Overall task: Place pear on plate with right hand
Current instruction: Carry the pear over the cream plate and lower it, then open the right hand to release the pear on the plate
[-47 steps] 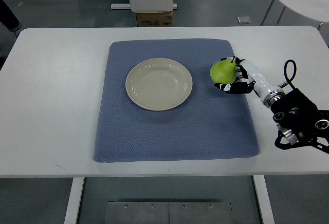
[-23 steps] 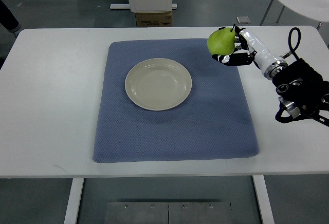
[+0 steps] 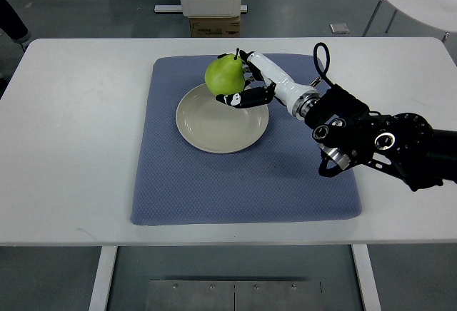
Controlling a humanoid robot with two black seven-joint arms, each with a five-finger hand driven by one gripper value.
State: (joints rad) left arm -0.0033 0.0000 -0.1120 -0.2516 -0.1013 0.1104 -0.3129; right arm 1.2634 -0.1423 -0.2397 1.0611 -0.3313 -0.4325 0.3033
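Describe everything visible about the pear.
The pear is green, smooth and rounded, with a short dark stem at its top, pointing up. The right hand grips it from the right, fingers curled around its side and underside. It shows over the far rim of the cream plate; it does not touch the plate.

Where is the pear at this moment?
In the top view, the pear is held in the right hand, over the far rim of the plate on the blue mat.
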